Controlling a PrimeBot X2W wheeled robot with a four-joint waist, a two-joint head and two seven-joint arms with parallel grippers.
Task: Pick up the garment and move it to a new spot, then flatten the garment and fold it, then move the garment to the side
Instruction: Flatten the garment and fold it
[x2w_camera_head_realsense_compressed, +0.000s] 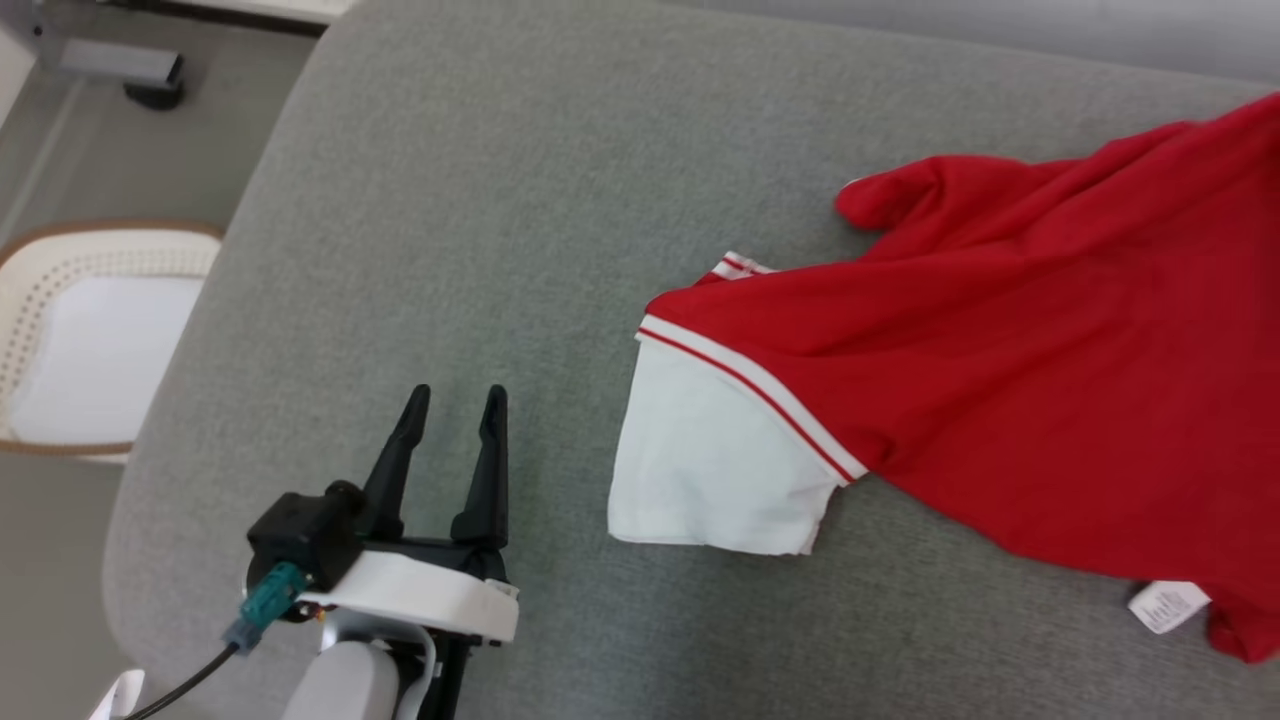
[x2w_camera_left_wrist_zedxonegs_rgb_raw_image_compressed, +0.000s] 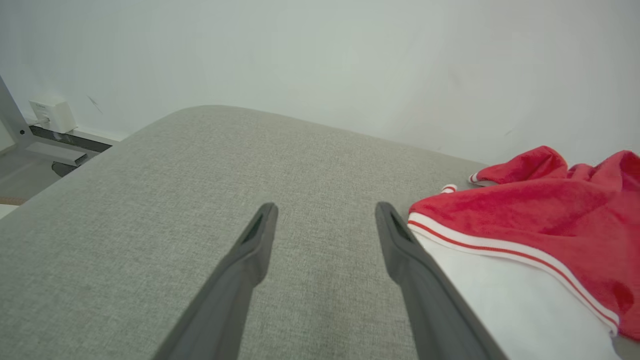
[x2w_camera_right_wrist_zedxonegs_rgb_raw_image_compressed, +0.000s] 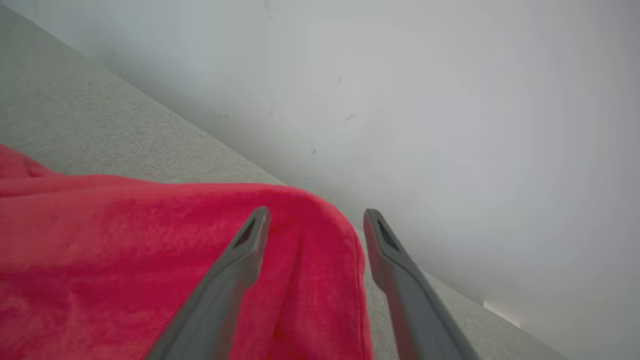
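Head view gives me the left gripper (x2w_camera_head_realsense_compressed: 457, 395) low on my left, hovering over the grey fabric surface (x2w_camera_head_realsense_compressed: 500, 200) with its two dark fingers spread apart and nothing between them. The garment (x2w_camera_head_realsense_compressed: 1000, 350), a red shirt, lies on that same surface over to the right and runs off the right edge of the frame. Its white sleeve (x2w_camera_head_realsense_compressed: 710, 470), trimmed in red and white, points toward the left gripper but is clear of it. A white label (x2w_camera_head_realsense_compressed: 1165, 605) pokes out from under the red cloth near the lower right.

Left wrist view agrees: I see bare grey cloth between the fingers, and the sleeve off to that view's right.

Right wrist view shows the right gripper (x2w_camera_right_wrist_zedxonegs_rgb_raw_image_compressed: 316, 215) with its fingers also wide apart. They sit over a raised fold of the red fabric, and I see no pinch on it. A pale wall (x2w_camera_right_wrist_zedxonegs_rgb_raw_image_compressed: 450, 100) stands behind. On the floor at far left I can see a brown-rimmed white basket
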